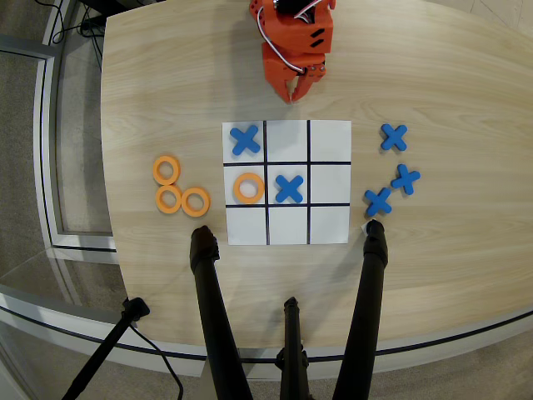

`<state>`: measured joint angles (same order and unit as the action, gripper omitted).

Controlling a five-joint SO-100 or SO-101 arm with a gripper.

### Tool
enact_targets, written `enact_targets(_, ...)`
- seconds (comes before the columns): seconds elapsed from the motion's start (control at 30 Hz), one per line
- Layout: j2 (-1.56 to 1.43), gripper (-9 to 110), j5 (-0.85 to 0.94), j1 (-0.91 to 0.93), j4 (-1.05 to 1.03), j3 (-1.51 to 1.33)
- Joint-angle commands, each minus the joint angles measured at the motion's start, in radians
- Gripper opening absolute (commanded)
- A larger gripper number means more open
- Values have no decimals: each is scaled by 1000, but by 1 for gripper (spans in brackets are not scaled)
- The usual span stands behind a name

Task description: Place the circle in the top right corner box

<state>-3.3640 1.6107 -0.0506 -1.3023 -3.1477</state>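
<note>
In the overhead view a white 3x3 paper grid [329,223] lies mid-table. An orange ring [249,188] sits in its middle-left cell. Blue X pieces lie in the top-left cell [245,140] and the centre cell [289,188]. The top right corner cell [330,141] is blank. Three loose orange rings [166,170], [169,199], [195,202] lie on the table left of the grid. My orange gripper [295,92] hangs at the table's far edge above the grid, fingers nearly together, holding nothing, well away from the rings.
Three spare blue X pieces [394,137], [405,178], [377,202] lie right of the grid. Black tripod legs [208,283], [372,275] rest on the table's near edge below the grid. The wooden table [450,100] curves off at left.
</note>
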Motion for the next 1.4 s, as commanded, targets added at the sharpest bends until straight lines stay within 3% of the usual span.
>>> enact_targets(0.0, 38, 4, -35, 14, -84, 80)
enact_targets(0.37, 75, 4, -31, 25, -87, 123)
enact_targets(0.6, 627, 11, -29, 160, 29, 618)
enact_targets(0.93, 1413, 15, -20, 387, 393, 1077)
enact_targets(1.37, 1887, 18, 5, 552, 423, 1496)
